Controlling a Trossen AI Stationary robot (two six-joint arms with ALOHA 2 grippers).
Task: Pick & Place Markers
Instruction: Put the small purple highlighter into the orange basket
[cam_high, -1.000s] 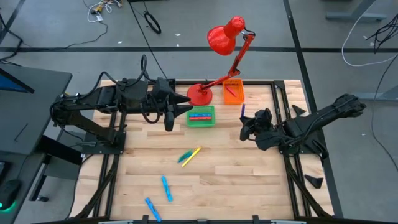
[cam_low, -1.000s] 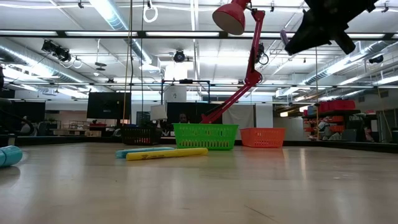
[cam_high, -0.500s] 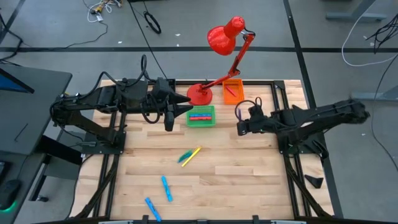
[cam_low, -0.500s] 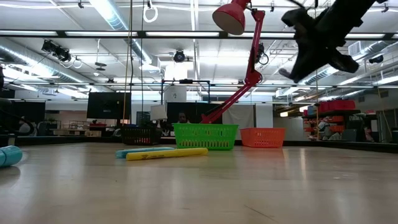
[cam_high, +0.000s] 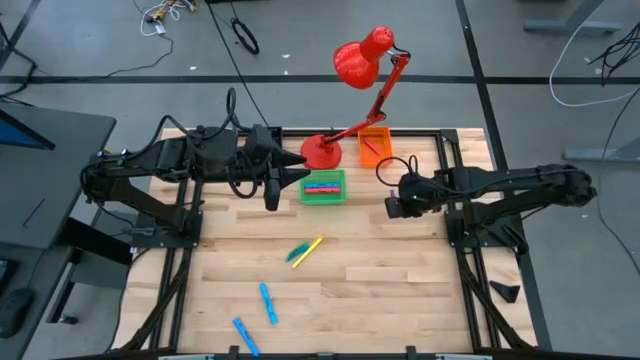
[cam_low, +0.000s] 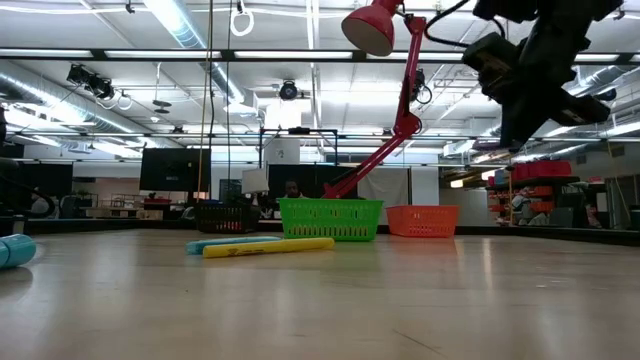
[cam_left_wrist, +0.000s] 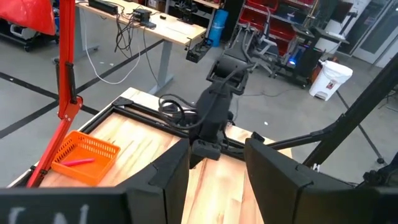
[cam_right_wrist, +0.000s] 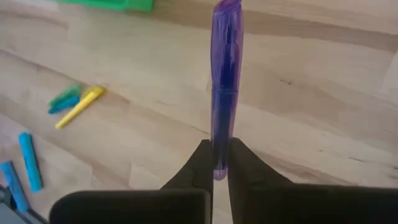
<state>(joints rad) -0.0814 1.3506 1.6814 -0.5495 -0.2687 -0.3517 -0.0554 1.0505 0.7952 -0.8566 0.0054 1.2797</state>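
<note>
Pale wood-plank worktop in a strip-lit workshop; right hand clenches a glossy purple marker; left hand half-parted, holding nothing.

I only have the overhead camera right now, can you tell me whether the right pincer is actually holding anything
Observer: Yes. In its wrist camera the right pincer is shut on a purple marker.
Operator: Which loose markers does that camera show?
Observer: A yellow marker and a green marker side by side, plus two blue markers farther off.
Operator: And the left pincer?
Observer: The left pincer holds nothing; between its fingers you see the right arm, with the orange basket off to one side.
</note>
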